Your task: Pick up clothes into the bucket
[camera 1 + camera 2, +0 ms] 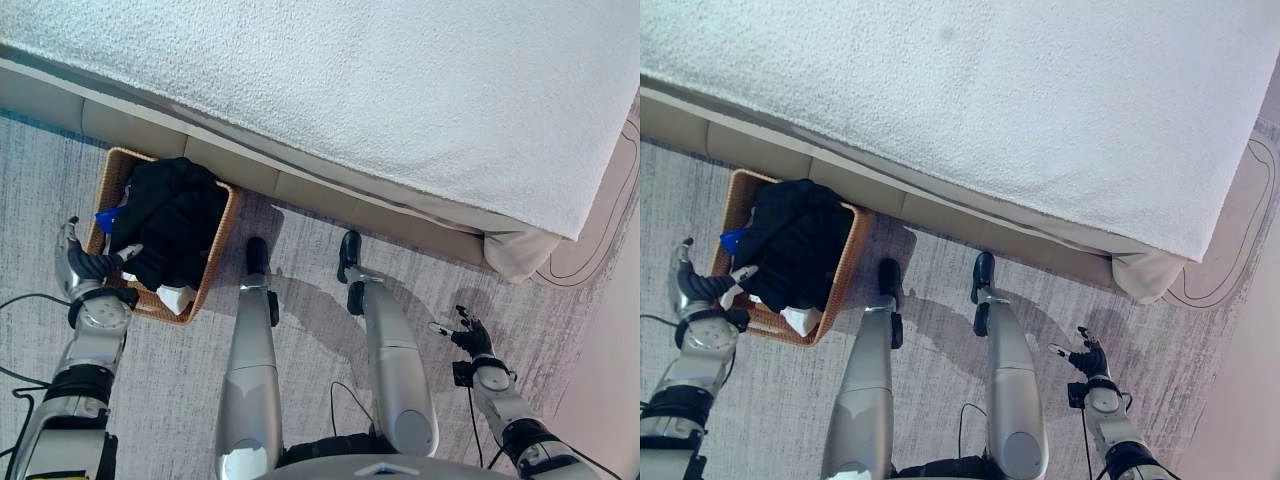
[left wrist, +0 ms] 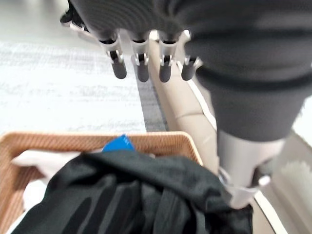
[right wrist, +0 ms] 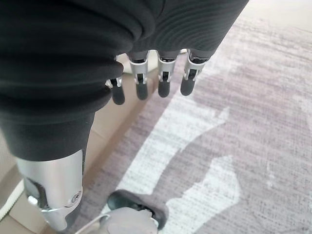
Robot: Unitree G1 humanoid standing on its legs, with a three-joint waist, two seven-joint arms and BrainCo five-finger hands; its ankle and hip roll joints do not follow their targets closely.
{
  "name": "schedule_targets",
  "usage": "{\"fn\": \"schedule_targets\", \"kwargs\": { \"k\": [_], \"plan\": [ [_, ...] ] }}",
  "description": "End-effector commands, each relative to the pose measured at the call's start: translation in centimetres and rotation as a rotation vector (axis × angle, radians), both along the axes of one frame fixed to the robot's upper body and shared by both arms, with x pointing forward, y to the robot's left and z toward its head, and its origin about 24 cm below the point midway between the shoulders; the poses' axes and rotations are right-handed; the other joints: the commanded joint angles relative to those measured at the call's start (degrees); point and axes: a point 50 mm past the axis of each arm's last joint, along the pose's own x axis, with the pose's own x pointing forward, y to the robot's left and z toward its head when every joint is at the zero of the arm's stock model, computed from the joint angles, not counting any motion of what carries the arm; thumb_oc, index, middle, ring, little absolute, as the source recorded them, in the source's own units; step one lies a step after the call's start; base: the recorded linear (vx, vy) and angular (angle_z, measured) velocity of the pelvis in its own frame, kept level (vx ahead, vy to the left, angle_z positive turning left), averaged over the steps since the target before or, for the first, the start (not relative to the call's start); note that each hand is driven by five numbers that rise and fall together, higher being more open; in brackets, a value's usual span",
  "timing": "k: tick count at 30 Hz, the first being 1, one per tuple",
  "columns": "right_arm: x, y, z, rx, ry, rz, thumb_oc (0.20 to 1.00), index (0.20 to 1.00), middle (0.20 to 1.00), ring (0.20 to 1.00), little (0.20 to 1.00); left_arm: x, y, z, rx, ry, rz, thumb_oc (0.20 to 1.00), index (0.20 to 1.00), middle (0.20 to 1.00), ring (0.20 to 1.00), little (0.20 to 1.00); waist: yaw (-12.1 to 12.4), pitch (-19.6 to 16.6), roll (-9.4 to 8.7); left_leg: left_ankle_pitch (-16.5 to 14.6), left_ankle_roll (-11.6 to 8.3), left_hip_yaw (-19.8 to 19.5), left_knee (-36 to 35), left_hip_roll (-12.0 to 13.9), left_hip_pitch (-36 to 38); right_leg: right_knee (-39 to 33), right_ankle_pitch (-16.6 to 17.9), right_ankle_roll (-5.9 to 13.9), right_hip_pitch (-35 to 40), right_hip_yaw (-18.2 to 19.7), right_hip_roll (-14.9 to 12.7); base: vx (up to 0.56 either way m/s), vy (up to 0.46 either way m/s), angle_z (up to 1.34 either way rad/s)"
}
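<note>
Bed (image 1: 400, 90): white textured cover, beige base just beyond the basket.
Carpet (image 1: 300, 330): grey, streaked; no loose clothes visible on it near the basket.
Basket (image 1: 221, 243): woven wicker, on the carpet, close against the bed base.
Clothes (image 1: 170, 220): black garment heaped in the basket, bulging above its rim, with white cloth and a blue scrap beside it.
Left robot hand (image 1: 75, 262): at the basket's near side, fingers straight and relaxed, holding nothing, thumb by the black garment.
Right robot hand (image 1: 468, 333): well apart from the basket, over carpet, fingers spread, empty.
Risk: the heap sits high, so a brushing withdrawal could probably drag the garment out over the rim.
</note>
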Motion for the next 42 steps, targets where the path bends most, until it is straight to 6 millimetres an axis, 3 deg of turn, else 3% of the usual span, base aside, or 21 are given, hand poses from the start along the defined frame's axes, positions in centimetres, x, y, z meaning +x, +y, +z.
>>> {"fn": "schedule_targets", "kwargs": {
  "k": [1, 4, 5, 6, 9, 11, 12, 17, 22, 26, 27, 29, 42],
  "plan": [
    [-0.8, -1.9, 0.2, -0.056, 0.034, -0.02, 1.0, 1.0, 1.0, 1.0, 1.0, -1.7, -0.7, -2.9, -0.04, 0.093, -0.012, 1.0, 1.0, 1.0, 1.0, 1.0, 1.2, -1.0, 1.36, 0.8, 1.49, 0.8, -1.2, -1.6, 2.5, -1.9, -0.5, 2.93, 5.0, 0.8, -2.0, 0.0, 0.027, -0.05],
    [-0.8, -2.2, 0.2, -0.064, 0.044, -0.029, 1.0, 1.0, 1.0, 1.0, 1.0, -2.5, -2.2, -5.5, -0.148, 0.147, -0.034, 1.0, 1.0, 1.0, 1.0, 1.0, 1.3, -1.0, 2.21, 0.5, 1.59, 1.3, -2.2, -1.6, 6.5, -2.4, -0.6, 2.93, 8.3, 1.2, -2.1, 0.0, 0.022, -0.05],
    [-0.8, -2.2, 0.2, -0.064, 0.044, -0.029, 1.0, 1.0, 1.0, 1.0, 1.0, -2.5, -2.2, -5.5, -0.148, 0.147, -0.034, 1.0, 1.0, 1.0, 1.0, 1.0, 1.3, -1.0, 2.21, 0.5, 1.59, 1.3, -2.2, -1.6, 6.5, -2.4, -0.6, 2.93, 8.3, 1.2, -2.1, 0.01, 0.01, -0.1],
    [-0.9, -2.4, 0.1, -0.069, 0.056, -0.035, 1.0, 1.0, 1.0, 1.0, 1.0, -3.1, -3.5, -7.3, -0.262, 0.164, -0.042, 1.0, 1.0, 1.0, 1.0, 1.0, 1.4, -1.0, 2.87, 0.4, 1.55, 1.5, -2.9, -1.7, 9.6, -2.8, -0.8, 2.94, 11.3, 1.3, -2.2, 0.01, -0.001, -0.09],
    [-1.0, -2.6, 0.0, -0.069, 0.07, -0.047, 1.0, 1.0, 1.0, 1.0, 1.0, -3.2, -6.2, -9.1, -0.472, 0.122, -0.089, 1.0, 1.0, 1.0, 1.0, 1.0, 1.4, -1.0, 3.71, 0.5, 1.35, 1.6, -5.1, -1.8, 14.6, -4.6, -0.7, 2.92, 16.1, 1.1, -2.2, 0.02, -0.027, -0.08],
    [-1.1, -2.7, -0.1, -0.071, 0.075, -0.047, 1.0, 1.0, 1.0, 1.0, 1.0, -3.4, -6.8, -9.5, -0.524, 0.117, -0.106, 1.0, 1.0, 1.0, 1.0, 1.0, 1.4, -1.0, 4.0, 0.6, 1.28, 1.6, -5.9, -1.7, 16.3, -5.3, -0.5, 2.94, 17.7, 0.9, -2.2, 0.02, -0.015, 0.0],
    [-1.4, -2.7, -0.3, -0.073, 0.091, -0.043, 1.0, 1.0, 1.0, 1.0, 1.0, -3.6, -8.3, -10.4, -0.609, 0.125, -0.158, 1.0, 1.0, 1.0, 1.0, 1.0, 1.4, -1.0, 4.66, 0.8, 1.08, 1.8, -7.7, -1.6, 20.2, -7.1, -0.1, 3.01, 21.3, 0.9, -1.9, 0.04, -0.034, -0.01],
    [-2.7, -2.3, -1.6, -0.078, 0.179, -0.001, 1.0, 1.0, 1.0, 1.0, 1.0, -5.7, -10.5, -13.3, -0.677, 0.277, -0.213, 1.0, 1.0, 1.0, 1.0, 1.0, 1.4, -5.3, 5.82, 1.8, 0.54, 2.1, -13.4, -1.2, 27.7, -11.9, 0.6, 3.13, 28.2, 0.4, -0.8, 0.08, -0.052, -0.02],
    [-4.2, -1.7, -2.8, -0.093, 0.273, 0.069, 1.0, 1.0, 1.0, 1.0, 1.0, -8.6, -11.6, -16.1, -0.787, 0.413, -0.192, 1.0, 1.0, 1.0, 1.0, 1.0, 1.8, -10.5, 7.01, 4.0, -0.2, 2.2, -20.0, -0.6, 34.2, -17.9, 1.3, 3.08, 34.6, -1.2, 1.0, 0.08, -0.068, -0.02],
    [-5.1, -1.7, -3.5, -0.098, 0.327, 0.093, 1.0, 1.0, 1.0, 1.0, 1.0, -10.0, -12.5, -17.2, -0.795, 0.519, -0.249, 1.0, 1.0, 1.0, 1.0, 1.0, 2.0, -13.2, 7.62, 5.3, -0.66, 2.5, -23.9, 0.1, 37.3, -22.2, 2.1, 3.11, 38.1, -2.5, 2.1, 0.06, -0.074, 0.01],
    [-5.8, -1.4, -4.0, -0.091, 0.362, 0.087, 1.0, 1.0, 1.0, 1.0, 1.0, -11.5, -12.8, -18.2, -0.836, 0.567, -0.206, 1.0, 1.0, 1.0, 1.0, 1.0, 2.2, -15.7, 7.77, 6.5, -0.96, 2.9, -26.9, 0.9, 39.8, -26.0, 2.9, 3.11, 41.1, -3.3, 2.9, 0.05, -0.082, 0.03],
    [-6.0, -1.4, -4.2, -0.084, 0.376, 0.08, 1.0, 1.0, 1.0, 1.0, 1.0, -11.9, -13.0, -18.5, -0.841, 0.589, -0.204, 1.0, 1.0, 1.0, 1.0, 1.0, 2.2, -16.6, 7.86, 6.8, -1.04, 2.9, -27.8, 1.0, 40.5, -26.8, 3.0, 3.07, 42.0, -3.6, 3.0, 0.04, -0.055, 0.06],
    [-8.7, 0.1, -6.0, 0.008, 0.486, 0.082, 1.0, 1.0, 1.0, 1.0, 1.0, -16.2, -13.7, -20.6, -0.845, 0.78, -0.12, 1.0, 1.0, 1.0, 1.0, 1.0, 2.4, -22.5, 6.78, 4.0, -0.93, 3.7, -26.3, 1.1, 47.2, -29.3, 1.9, 2.45, 50.4, -2.7, 3.7, 0.06, -0.028, -0.01]
  ]
}}
